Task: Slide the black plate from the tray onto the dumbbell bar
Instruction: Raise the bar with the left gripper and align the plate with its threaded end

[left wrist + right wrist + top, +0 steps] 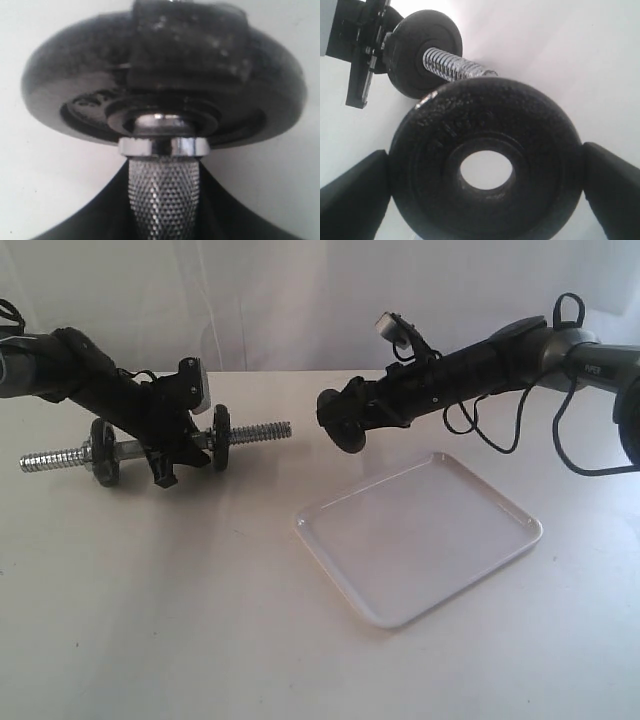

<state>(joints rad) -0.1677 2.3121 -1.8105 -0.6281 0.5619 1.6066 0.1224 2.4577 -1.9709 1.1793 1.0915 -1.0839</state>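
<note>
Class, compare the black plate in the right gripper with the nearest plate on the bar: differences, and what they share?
The black plate is clamped by its rim between the right gripper's jaws; the fitted plate sits on the dumbbell bar. The black plate's centre hole is empty; the fitted plate's holds the bar. Both are round, matte-black discs.

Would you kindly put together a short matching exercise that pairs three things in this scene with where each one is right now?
Things:
1. black plate
2. tray
3. dumbbell bar

Places:
A. gripped at its middle by the left gripper
B. lying flat on the table
C. held in the right gripper, above the table and off the tray

Pairs: 1-C, 2-B, 3-A
</note>
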